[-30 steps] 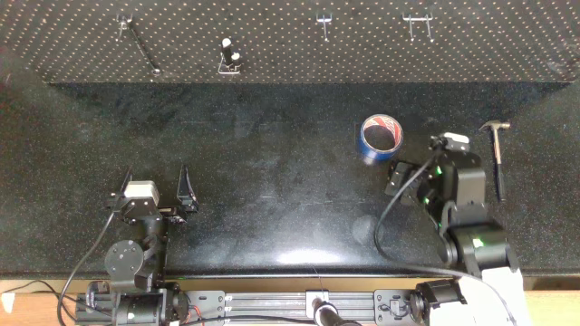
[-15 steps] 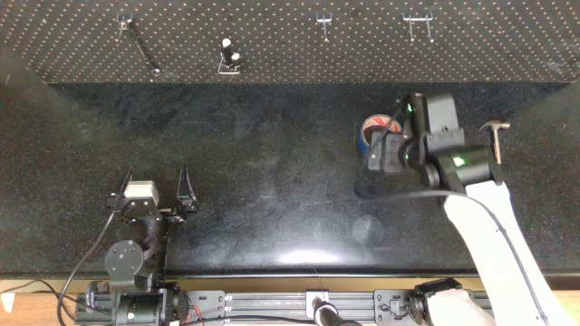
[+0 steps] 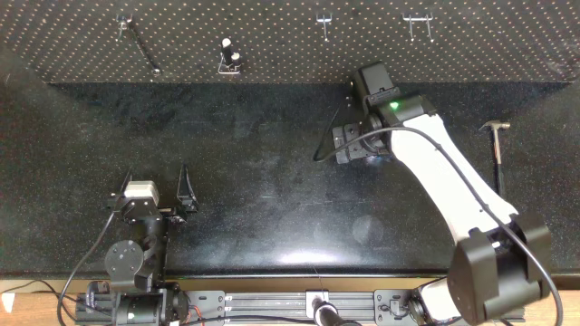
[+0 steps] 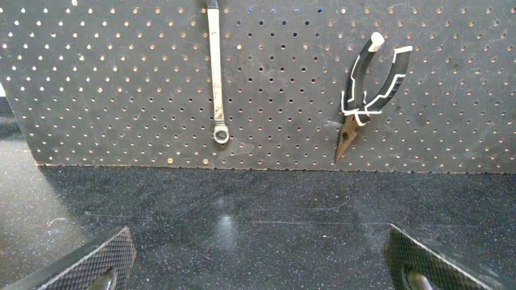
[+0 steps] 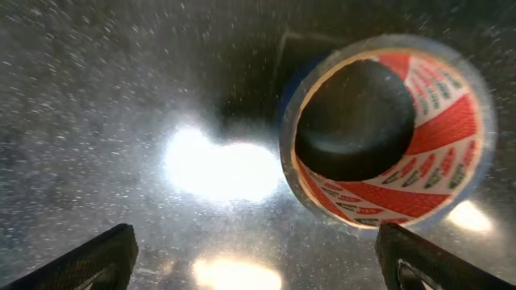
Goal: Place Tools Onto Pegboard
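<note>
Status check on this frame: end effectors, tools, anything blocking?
Left end effector open, facing pegboard. Right end effector open above tape roll. Hammer on table; wrench, pliers hung. Nothing in the way.

Workshop-type robot bench. A pegboard (image 3: 272, 41) backs a black speckled worktop (image 3: 254, 145). There are metal hooks (image 3: 323, 22) in the board, with a wrench (image 4: 216, 72) and pliers (image 4: 367, 93) hanging on it. A hammer (image 3: 497, 149) and tape roll (image 5: 387, 133) lie loose on the top. A slotted rail (image 3: 272, 299) along the front edge carries the arm bases (image 3: 127, 263), with cables (image 3: 77, 272) trailing.
</note>
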Controlling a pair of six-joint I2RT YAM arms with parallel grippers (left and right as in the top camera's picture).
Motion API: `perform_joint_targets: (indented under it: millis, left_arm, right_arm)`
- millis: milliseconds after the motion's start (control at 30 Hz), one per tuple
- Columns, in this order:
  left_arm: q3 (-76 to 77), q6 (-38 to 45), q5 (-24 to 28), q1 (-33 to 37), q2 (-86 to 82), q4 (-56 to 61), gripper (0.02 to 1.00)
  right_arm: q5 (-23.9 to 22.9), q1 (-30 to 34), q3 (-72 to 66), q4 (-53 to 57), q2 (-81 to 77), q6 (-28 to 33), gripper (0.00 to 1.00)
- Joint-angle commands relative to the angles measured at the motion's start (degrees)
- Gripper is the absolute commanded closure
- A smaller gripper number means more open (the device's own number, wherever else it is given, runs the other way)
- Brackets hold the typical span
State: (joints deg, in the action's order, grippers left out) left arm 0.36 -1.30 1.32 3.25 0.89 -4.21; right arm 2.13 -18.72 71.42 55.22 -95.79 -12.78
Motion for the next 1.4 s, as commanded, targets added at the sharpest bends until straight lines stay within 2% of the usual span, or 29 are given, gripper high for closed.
perform_joint_targets:
  millis: [33,533,600,733,900,1167,1300,1400]
  left_arm:
    - [0.0,1.0,-0.7,0.1,-0.7,-0.5,0.023]
    - [0.0,1.0,-0.7,0.1,-0.7,-0.5,0.023]
    - [0.0,1.0,-0.6,0.1,-0.7,-0.5,0.025]
    - [0.0,1.0,-0.6,0.1,-0.7,-0.5,0.025]
    - [0.0,1.0,-0.6,0.1,-0.7,-0.5,0.023]
    - [0.0,1.0,-0.7,0.1,-0.7,-0.5,0.023]
    - [0.0,1.0,-0.7,0.1,-0.7,-0.5,0.023]
    - [0.0,1.0,-0.7,0.1,-0.7,-0.5,0.025]
  right_arm:
    - [1.0,-0.2,1.6,0.2,-3.4,-0.2,0.025]
    - [0.1,0.5,4.3,-2.4,-10.1,0.4,0.02]
    - [0.1,1.0,4.3,-2.0,-10.5,0.4,0.123]
    - [0.1,1.6,4.3,-1.7,-10.6,0.0,0.446]
    - [0.1,1.7,4.3,-1.7,-10.6,0.0,0.711]
    - [0.1,1.7,4.3,-1.7,-10.6,0.0,0.812]
    - [0.1,1.7,4.3,-1.8,-10.4,0.0,0.921]
    - [0.1,1.7,4.3,-3.1,-10.2,0.0,0.923]
